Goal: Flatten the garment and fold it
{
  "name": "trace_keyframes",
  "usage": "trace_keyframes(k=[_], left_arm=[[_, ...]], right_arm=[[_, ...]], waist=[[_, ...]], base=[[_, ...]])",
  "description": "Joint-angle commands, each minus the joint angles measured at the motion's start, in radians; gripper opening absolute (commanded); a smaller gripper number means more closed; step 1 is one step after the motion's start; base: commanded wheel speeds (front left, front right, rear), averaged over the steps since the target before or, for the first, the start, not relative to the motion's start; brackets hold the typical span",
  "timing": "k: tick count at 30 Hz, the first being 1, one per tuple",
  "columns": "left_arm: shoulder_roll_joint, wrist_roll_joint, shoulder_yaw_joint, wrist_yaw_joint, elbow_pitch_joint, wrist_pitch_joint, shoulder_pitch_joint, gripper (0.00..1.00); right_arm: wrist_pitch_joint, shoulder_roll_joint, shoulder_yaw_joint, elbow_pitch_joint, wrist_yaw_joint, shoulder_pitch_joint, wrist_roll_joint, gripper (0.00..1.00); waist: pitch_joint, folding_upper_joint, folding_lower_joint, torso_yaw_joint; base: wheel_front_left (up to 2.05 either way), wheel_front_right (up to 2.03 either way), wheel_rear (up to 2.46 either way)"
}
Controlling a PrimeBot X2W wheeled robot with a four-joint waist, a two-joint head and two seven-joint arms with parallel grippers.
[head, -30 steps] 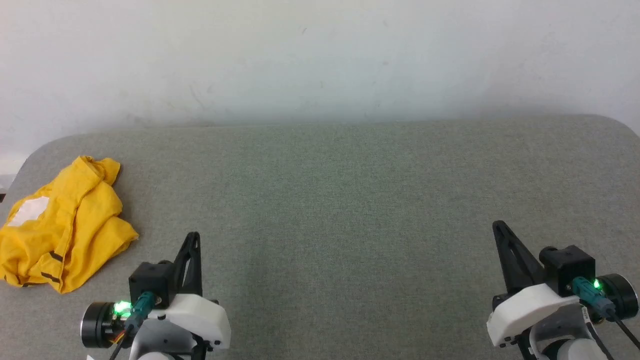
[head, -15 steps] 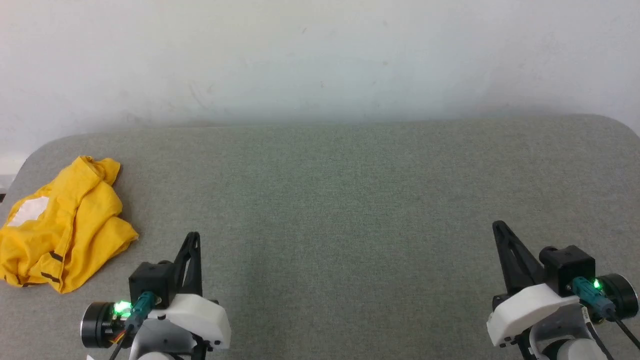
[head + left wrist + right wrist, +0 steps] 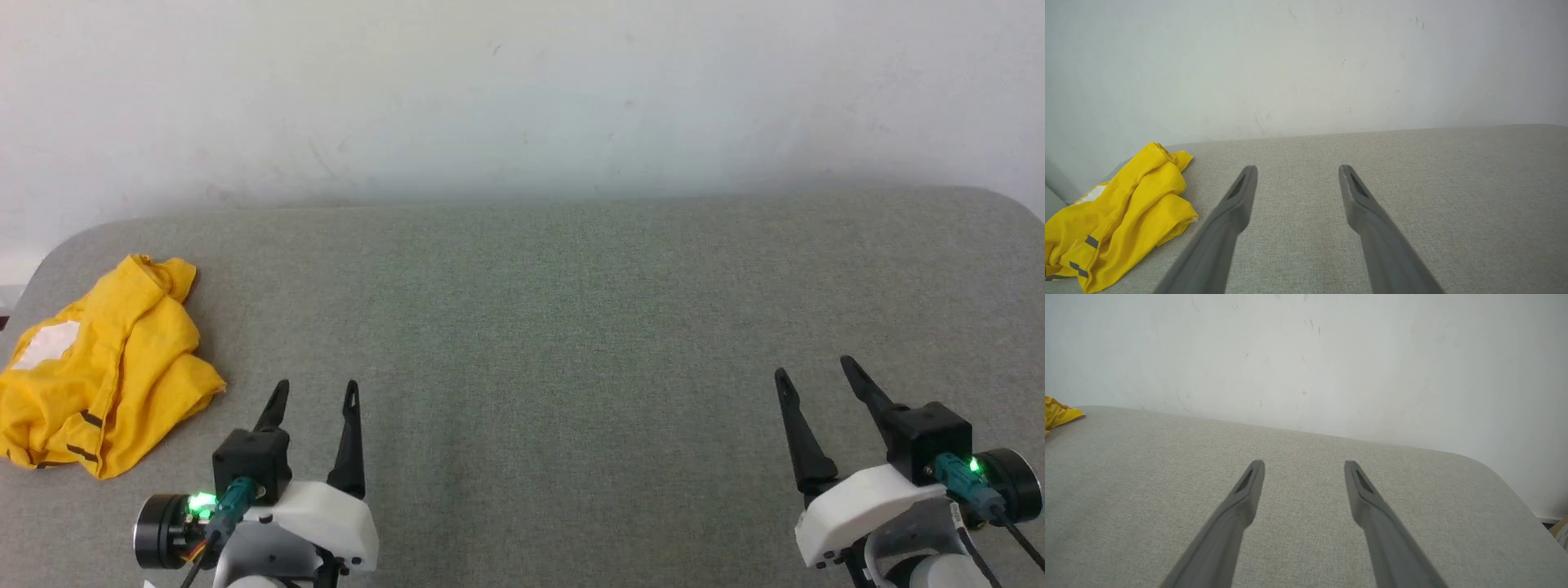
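Two grippers stand over a grey cloth-covered table [image 3: 571,327], each with its dark fingers [image 3: 1237,204] spread apart and empty. The left gripper [image 3: 317,385] sits at the near left of the head view and the right gripper [image 3: 815,367] at the near right. They are well apart, and both point toward the white wall [image 3: 522,98]. The shirt [image 3: 106,367], bright yellow, lies crumpled in a heap at the table's left end, near the left gripper and to its left, but apart from it. A white patch [image 3: 47,343] shows on the heap's left side, and short dark stripe marks [image 3: 90,419] run along a folded edge on its near side. In the left wrist view the heap lies left of the open fingers, clear of them. In the right wrist view a yellow corner of the shirt shows at the left edge, well away from that gripper's parted fingers.
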Motion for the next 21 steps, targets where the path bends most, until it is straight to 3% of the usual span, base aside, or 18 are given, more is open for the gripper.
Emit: trace_keyframes(k=[1, 21], left_arm=[[0.0, -0.004, -0.003, 0.004, 0.002, -0.01, 0.001, 1.0], [0.0, -0.018, -0.017, 0.021, 0.007, -0.052, 0.008, 1.0]], right_arm=[[-0.009, 0.0, -0.002, 0.002, 0.0, 0.0, 0.006, 1.0], [-0.051, 0.001, -0.007, -0.008, 0.0, 0.001, 0.032, 1.0]], waist=[[0.0, -0.0001, 0.0, 0.0], [0.002, -0.0001, 0.0, 0.018]], base=[[0.0, 0.0, 0.0], [0.0, 0.0, 0.0]])
